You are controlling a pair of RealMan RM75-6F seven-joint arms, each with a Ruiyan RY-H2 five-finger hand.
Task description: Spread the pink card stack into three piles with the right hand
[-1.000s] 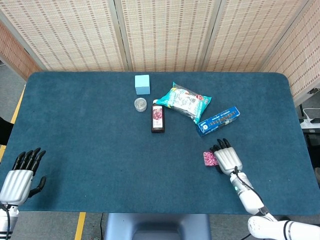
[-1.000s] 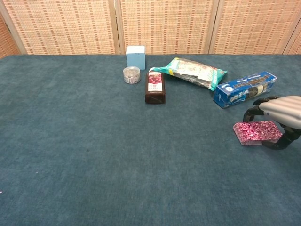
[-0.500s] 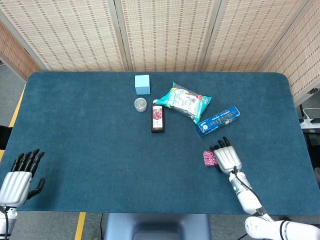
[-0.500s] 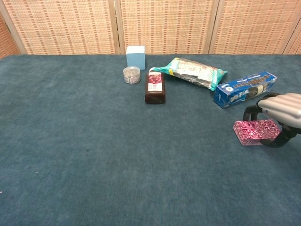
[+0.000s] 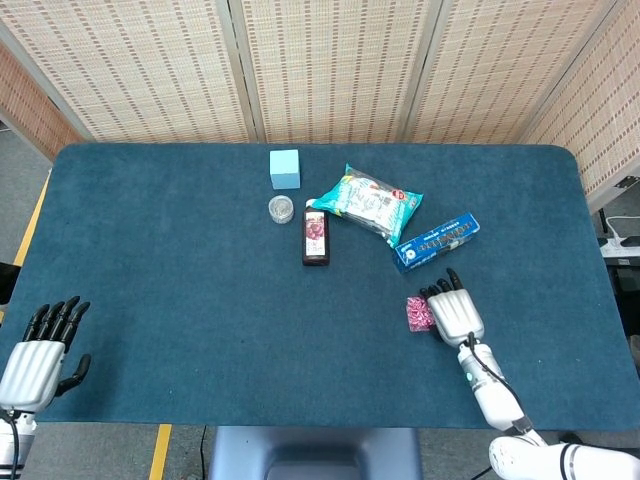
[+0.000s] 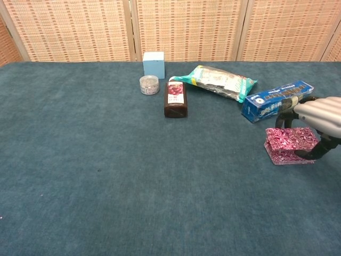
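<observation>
Pink card stack (image 6: 289, 144), one pile only, gripped by right hand (image 6: 318, 119); left hand (image 5: 40, 352) open.

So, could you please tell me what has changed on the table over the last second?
The right hand has closed on the pink card stack and lifted part of it, so the stack now looks taller and sits slightly higher in the chest view. The left hand, blue box, snack bag and dark bottle stayed put.
</observation>
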